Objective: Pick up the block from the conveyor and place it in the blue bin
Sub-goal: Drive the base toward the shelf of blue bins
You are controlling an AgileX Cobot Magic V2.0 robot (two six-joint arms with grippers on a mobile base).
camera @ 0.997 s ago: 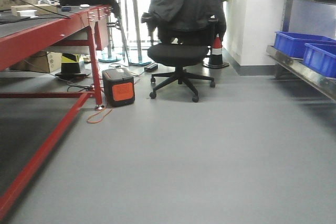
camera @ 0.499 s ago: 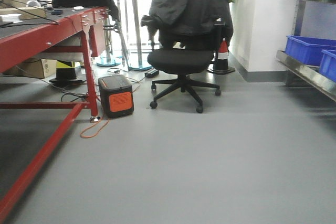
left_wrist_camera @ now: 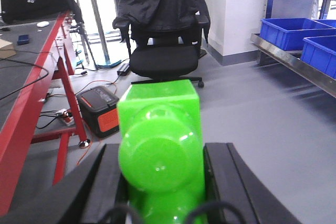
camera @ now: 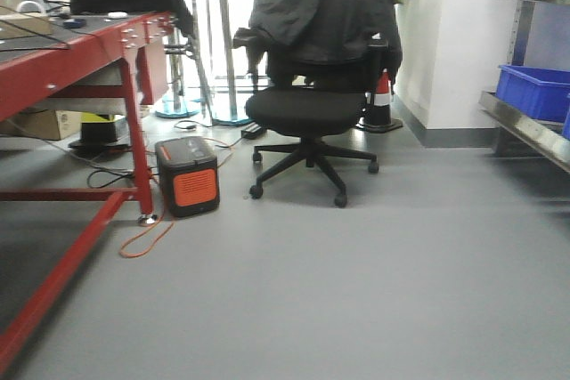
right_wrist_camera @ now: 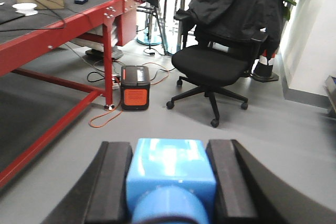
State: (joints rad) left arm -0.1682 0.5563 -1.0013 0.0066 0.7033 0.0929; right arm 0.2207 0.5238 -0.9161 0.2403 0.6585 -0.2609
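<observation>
Block [left_wrist_camera: 159, 124] glossy bright green, pinched by left pincer [left_wrist_camera: 163, 153]; right pincer [right_wrist_camera: 169, 153] pinches blue piece [right_wrist_camera: 170, 174].

A grey floor [camera: 374, 291] ran back to a white wall [camera: 454, 33]. A black office chair [camera: 307, 111], jacket [camera: 321, 6] draped over it, stood mid-room, an orange-fronted box [camera: 189, 180] near it, a steel shelf [camera: 525, 131] at right.

The bright green block [left_wrist_camera: 160, 150], glossy with a rounded knob facing the camera, stands upright between the left jaws, touching both. The red-framed conveyor [left_wrist_camera: 23, 61] lies ahead-left of them, blue bins [left_wrist_camera: 283, 35] ahead-right
</observation>
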